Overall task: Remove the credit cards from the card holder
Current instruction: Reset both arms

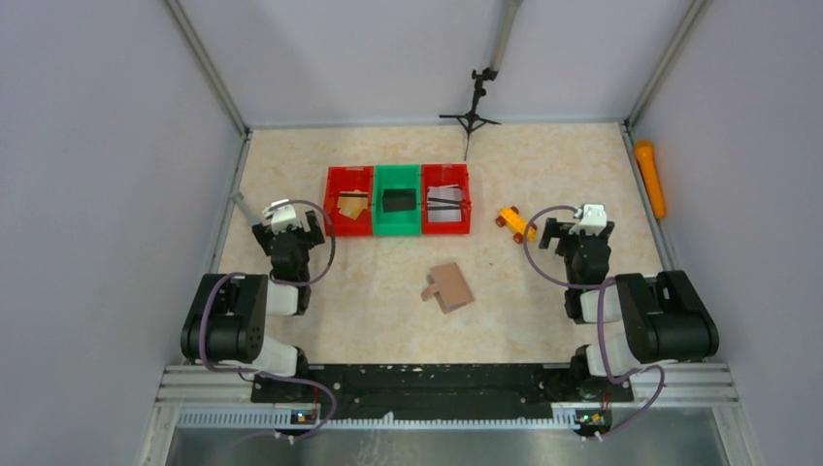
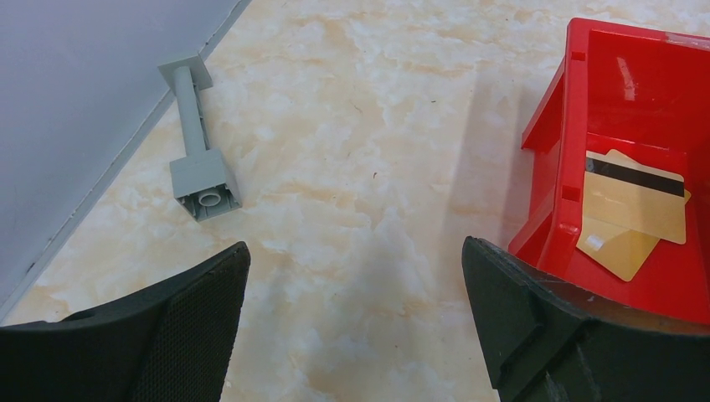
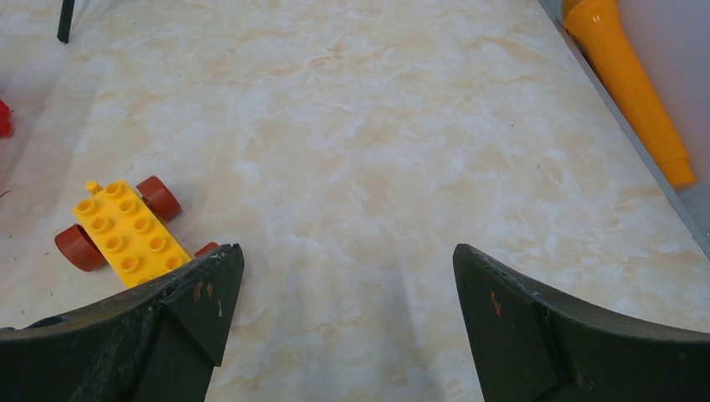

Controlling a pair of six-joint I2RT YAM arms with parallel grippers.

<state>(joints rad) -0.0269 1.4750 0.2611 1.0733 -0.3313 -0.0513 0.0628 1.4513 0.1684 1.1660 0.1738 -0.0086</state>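
While your card holder (image 1: 448, 287) lies on the table (image 1: 543, 165) between the arms, well apart from both, the credit cards (image 2: 632, 213) sit in the bins behind it: tan-gold ones in the left red bin (image 2: 586, 67), a black one in the green bin (image 1: 398, 225), a pale dark-striped one in the right red bin (image 1: 465, 194). Your left gripper (image 2: 356, 276) hangs spread wide and empty beside the left red bin, a grey block piece (image 2: 201, 167) ahead by the wall. Your right gripper (image 3: 347, 268) is likewise spread and empty, a yellow wheeled brick (image 3: 126, 234) just to its left.
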